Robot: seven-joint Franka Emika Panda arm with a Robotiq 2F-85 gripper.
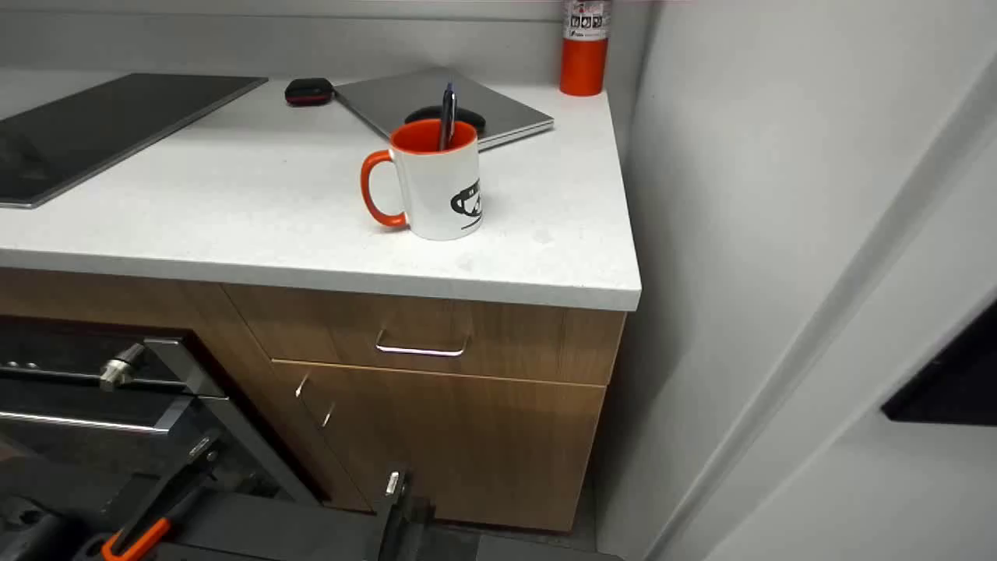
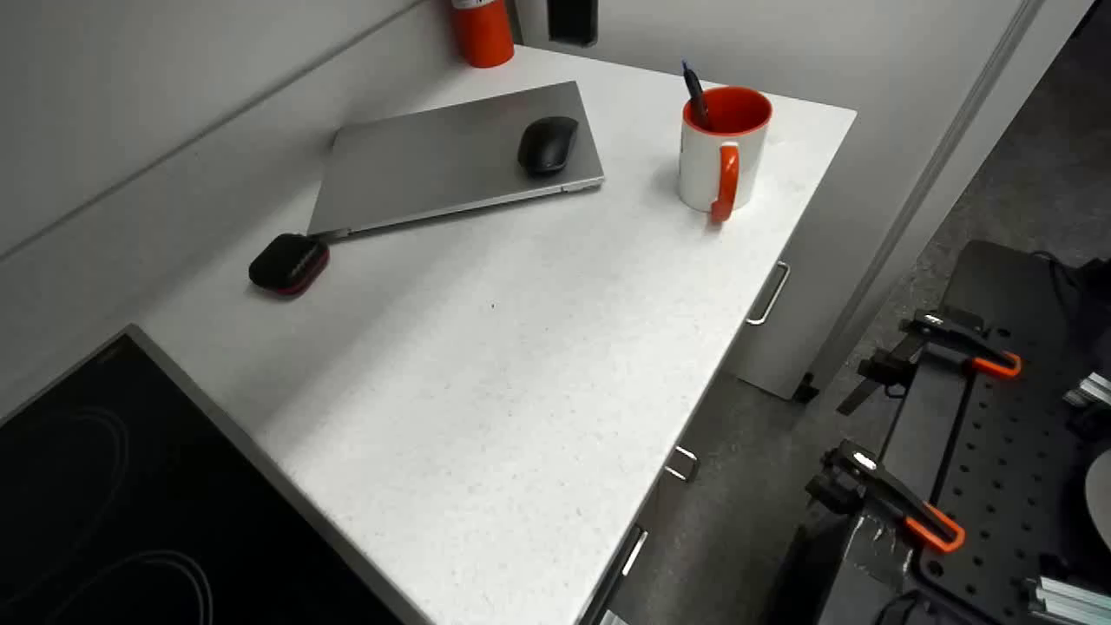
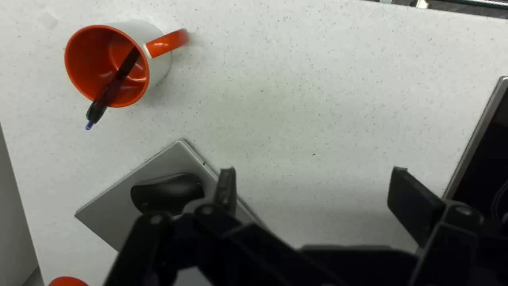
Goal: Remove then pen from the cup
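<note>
Counter (image 2: 521, 373): we saw it white, speckled.
Cup (image 1: 433, 191): we found it upright near the front edge.
Laptop (image 2: 425, 165): lay flat.
Black case (image 2: 289, 263): sat just beside the laptop.
Red canister (image 1: 583, 66): stood at the back.
Cooktop (image 2: 174, 486): looked black.

The mug (image 1: 436, 195) looks glossy ceramic, the pen (image 1: 447, 117) smooth plastic, the laptop (image 2: 425, 165) matt metal, the computer mouse (image 2: 547, 146) satin plastic, the speckled countertop (image 2: 486, 365) smooth, the cooktop (image 2: 147, 495) glossy glass, the drawer front (image 1: 514, 339) wood-grained, its handle (image 1: 420, 351) shiny metal.

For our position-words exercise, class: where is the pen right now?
At upper left in the wrist view, the pen leans inside the mug, its blue end past the rim; the laptop lies lower in view.
</note>
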